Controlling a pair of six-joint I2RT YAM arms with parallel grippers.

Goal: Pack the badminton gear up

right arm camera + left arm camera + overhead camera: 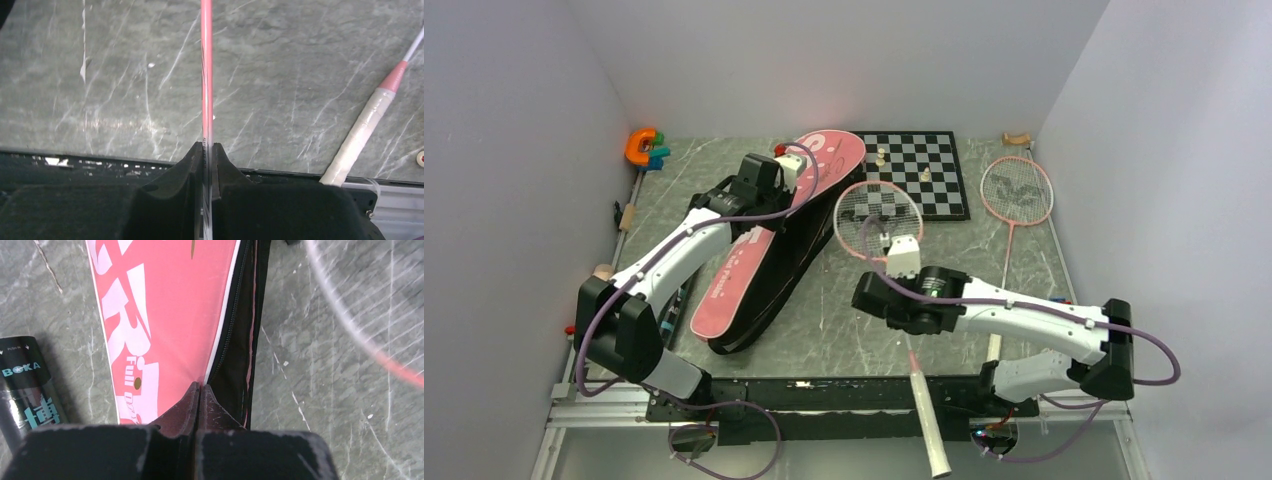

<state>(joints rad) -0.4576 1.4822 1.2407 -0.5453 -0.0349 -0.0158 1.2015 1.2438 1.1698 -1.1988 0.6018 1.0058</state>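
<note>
The long pink bag [754, 255] lies open left of centre, its black inside showing along the right side. My left gripper [800, 166] is near the bag's middle, shut on the edge of its pink top flap [165, 315] by the zip; in the left wrist view the fingertips [200, 388] meet there. My right gripper [907, 322] is shut on the pink shaft [206, 75] of one racket, whose head [877, 218] is beside the bag and whose white handle [931, 425] overhangs the front rail. The second racket [1016, 190] lies at the right. The black tube [25, 385] lies left of the bag. No shuttlecock shows.
A chessboard [919, 170] with pale pieces sits at the back, partly under the held racket's head. An orange C-shaped toy [641, 147] is in the back left corner. The second racket's white handle [357, 137] lies close to the right of my right gripper. White walls enclose the table.
</note>
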